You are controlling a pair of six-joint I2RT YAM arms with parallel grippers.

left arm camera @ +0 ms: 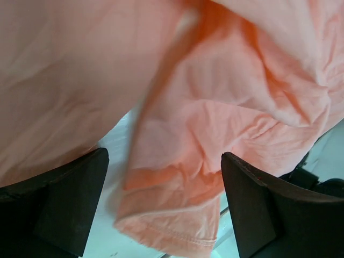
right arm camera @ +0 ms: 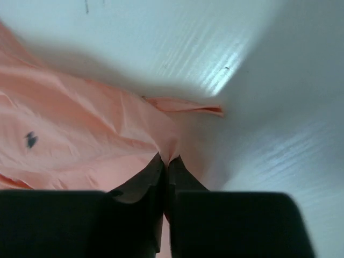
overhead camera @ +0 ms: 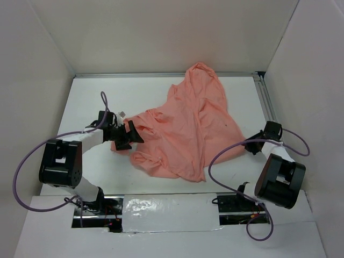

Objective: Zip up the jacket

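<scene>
Closed tight, the right gripper pinches an edge of the jacket; the left gripper gapes wide astride a hemmed flap. Crumpled across the table, it looks thin, light, floppy — probably best gripped by stitched hems.

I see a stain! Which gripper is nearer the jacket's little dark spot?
Right. The right gripper pinches the thin salmon-pink jacket near the dark spot; the left gripper is far across it.
</scene>
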